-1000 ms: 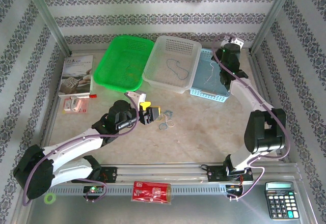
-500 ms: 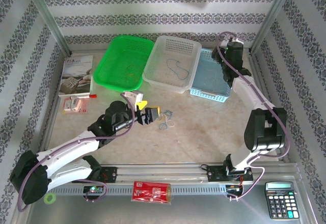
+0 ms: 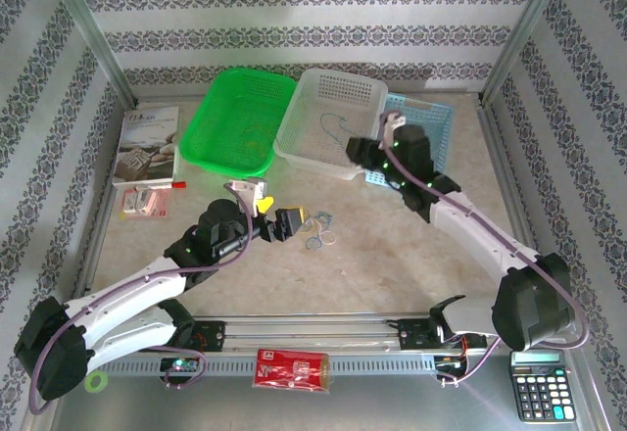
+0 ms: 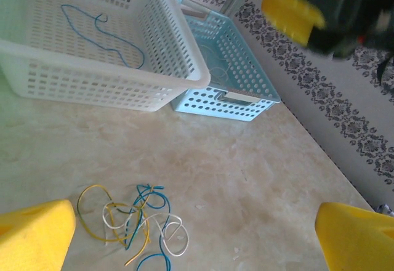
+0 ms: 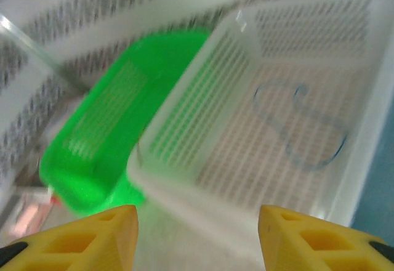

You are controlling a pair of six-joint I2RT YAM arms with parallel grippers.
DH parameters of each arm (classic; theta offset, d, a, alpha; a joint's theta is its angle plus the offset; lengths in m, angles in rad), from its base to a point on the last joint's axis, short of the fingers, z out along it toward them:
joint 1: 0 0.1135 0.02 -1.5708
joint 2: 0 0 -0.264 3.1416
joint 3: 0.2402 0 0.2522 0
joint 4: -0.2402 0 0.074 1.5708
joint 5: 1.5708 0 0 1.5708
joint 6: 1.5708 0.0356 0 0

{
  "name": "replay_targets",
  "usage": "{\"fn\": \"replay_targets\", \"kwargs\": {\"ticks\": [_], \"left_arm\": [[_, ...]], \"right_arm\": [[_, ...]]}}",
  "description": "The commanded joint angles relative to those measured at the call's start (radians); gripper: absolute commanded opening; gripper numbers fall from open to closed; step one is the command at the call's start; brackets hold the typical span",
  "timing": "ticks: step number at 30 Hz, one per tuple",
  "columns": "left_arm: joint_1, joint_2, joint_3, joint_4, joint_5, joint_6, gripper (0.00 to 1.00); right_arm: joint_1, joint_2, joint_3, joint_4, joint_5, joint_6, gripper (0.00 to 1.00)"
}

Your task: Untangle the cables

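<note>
Yellow, blue, white cables (image 4: 138, 222) lie just beyond left gripper (image 3: 279, 215).

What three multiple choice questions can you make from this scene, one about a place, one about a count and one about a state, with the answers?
1. Where does the cable tangle lie?
A. on the book
B. on the table, in front of the left gripper
C. on the calculator

2. How many baskets stand along the far side?
A. two
B. five
C. three

3. How do the left gripper's jaws stand?
A. wide open, empty
B. shut on a cable
C. shut on a basket rim

Answers:
1. B, the loops rest on bare tabletop.
2. C, the green basket, white basket and blue basket stand in a row.
3. A, the yellow fingers sit far apart with nothing between them.
</note>
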Motion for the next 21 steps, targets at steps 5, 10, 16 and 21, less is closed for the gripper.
{"fn": "replay_targets", "kwargs": {"ticks": [5, 10, 16, 21], "left_arm": [[-0.009, -0.019, 0.007, -0.137, -0.131, -0.077, 1.0], [0.011, -0.013, 0.012, -0.152, -0.143, -0.12, 1.0], [0.027, 0.004, 0.022, -0.146, -0.121, -0.144, 1.0], [0.032, 0.006, 0.021, -0.141, -0.111, -0.157, 1.0]], "right_arm": [[0.149, 0.011, -0.199, 0.022, -0.096, -0.059, 0.58], [0.245, 0.064, -0.248, 0.025, -0.131, -0.094, 0.6], [0.325, 0.148, -0.243, 0.024, -0.096, -0.117, 0.59], [0.328, 0.21, -0.207, 0.025, -0.058, -0.13, 0.58]]}}
